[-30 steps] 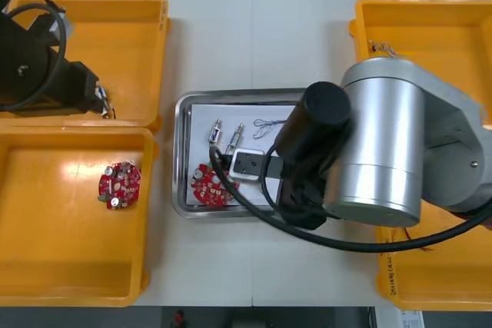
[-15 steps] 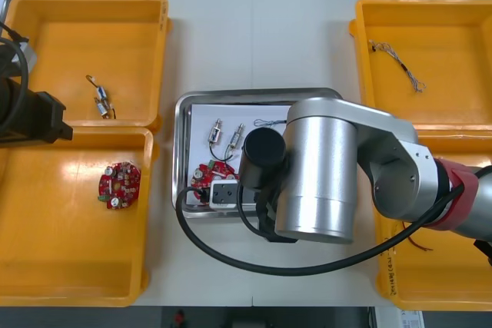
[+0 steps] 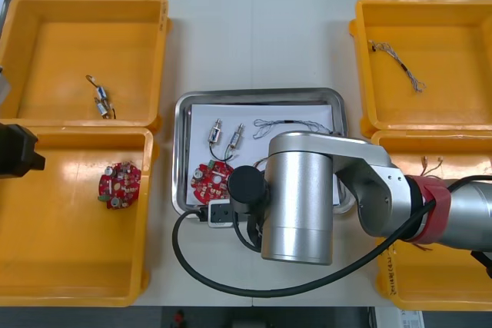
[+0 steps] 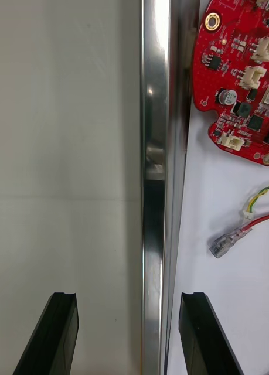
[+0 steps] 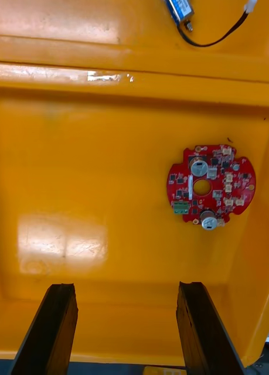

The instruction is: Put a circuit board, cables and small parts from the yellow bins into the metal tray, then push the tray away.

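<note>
The metal tray (image 3: pixel 261 94) sits at the middle of the table between the yellow bins, white inside. It holds a round red circuit board (image 3: pixel 211 182) near its near left corner, two small metal parts (image 3: pixel 225 136) just beyond the board, and a thin dark cable (image 3: pixel 288 124) along the far side. The right wrist view also shows a red and yellow cable (image 4: pixel 245 228) lying on the white floor close to the board.

The right arm (image 3: pixel 307 197) reaches in from the right, and its silver forearm lies across the tray's near right part. The right gripper (image 4: pixel 128 296) is low at the tray's near rim (image 4: pixel 155 176) with its jaws apart. One finger stands outside the tray over the table, the other inside over the white floor, and the rim runs between them.

The left arm (image 3: pixel 15 151) shows at the table's left edge. The left gripper (image 5: pixel 125 290) hangs over the near left bin (image 3: pixel 46 282) with its jaws apart and holding nothing. A second circuit board (image 5: pixel 211 186) lies on the bin floor to the right of its fingers.
</note>
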{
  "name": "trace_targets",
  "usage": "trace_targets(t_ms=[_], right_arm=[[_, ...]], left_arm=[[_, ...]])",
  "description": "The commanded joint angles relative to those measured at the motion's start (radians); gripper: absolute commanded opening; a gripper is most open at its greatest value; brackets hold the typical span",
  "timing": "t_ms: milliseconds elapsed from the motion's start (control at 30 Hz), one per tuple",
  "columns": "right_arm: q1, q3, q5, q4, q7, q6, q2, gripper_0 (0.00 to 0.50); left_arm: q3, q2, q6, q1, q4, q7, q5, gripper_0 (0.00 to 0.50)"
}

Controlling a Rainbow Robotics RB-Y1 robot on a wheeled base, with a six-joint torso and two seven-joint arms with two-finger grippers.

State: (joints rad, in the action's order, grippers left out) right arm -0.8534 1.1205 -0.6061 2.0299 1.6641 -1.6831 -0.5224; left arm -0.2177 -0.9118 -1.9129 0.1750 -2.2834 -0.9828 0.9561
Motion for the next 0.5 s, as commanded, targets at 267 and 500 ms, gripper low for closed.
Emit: trace_targets(t_ms=[267,500], right_arm=[[-0.032,0.013,0.019,-0.051,0.013,0.029,0.048,0.5],[-0.033,0.044,0.046,-0.063,0.017,0.065,0.041,0.5]], left_arm=[[-0.032,-0.044,0.054,-0.04,-0.03,-0.114,0.01,0.5],[-0.032,-0.044,0.066,-0.045,-0.031,-0.129,0.013,0.5]])
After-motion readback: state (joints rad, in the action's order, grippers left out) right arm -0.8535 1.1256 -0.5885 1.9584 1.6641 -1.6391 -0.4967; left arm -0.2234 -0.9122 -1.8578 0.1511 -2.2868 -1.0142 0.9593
